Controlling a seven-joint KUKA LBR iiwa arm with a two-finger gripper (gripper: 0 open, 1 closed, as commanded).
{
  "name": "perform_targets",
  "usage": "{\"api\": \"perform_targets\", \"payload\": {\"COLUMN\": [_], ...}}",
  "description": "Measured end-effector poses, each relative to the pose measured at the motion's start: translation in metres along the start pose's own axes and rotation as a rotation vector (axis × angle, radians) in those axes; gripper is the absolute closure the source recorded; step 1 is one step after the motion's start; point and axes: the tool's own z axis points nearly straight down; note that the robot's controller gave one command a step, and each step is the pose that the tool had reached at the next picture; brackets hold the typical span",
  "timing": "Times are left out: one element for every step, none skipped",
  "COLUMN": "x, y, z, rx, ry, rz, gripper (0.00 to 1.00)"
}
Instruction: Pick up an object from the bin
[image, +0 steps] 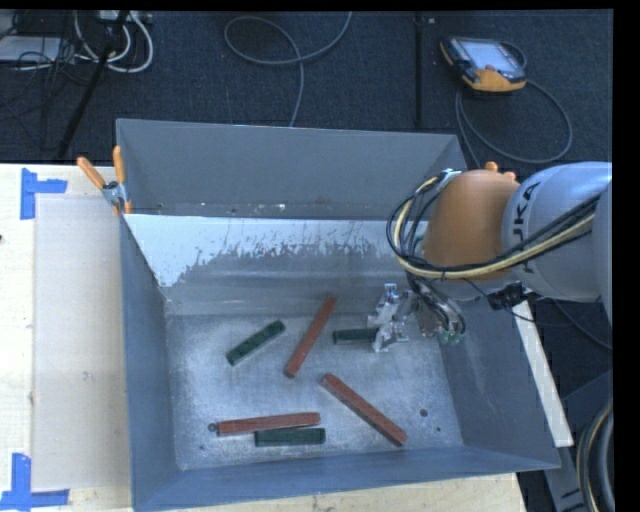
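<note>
My gripper (387, 325) is low in the right middle of the bin, under the orange wrist cover. A short dark green bar (351, 336) lies flat on the floor with its right end touching the gripper. Just to its left, a red-brown bar (310, 336) lies at a slant. Below the gripper, toward the front, another red-brown bar (363, 408) lies diagonally.
A dark green bar (255, 342) lies at the left middle. Near the front wall a red-brown bar (268, 424) and a dark green bar (290, 436) lie side by side. The arm and its cables hang over the bin's right wall.
</note>
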Motion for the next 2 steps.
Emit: {"api": "perform_targets", "payload": {"x": [0.000, 0.000], "y": [0.000, 0.004], "z": [0.000, -0.157], "rx": [0.000, 0.000], "ry": [0.000, 0.021], "rz": [-0.001, -0.022], "gripper": [1.00, 1.00]}}
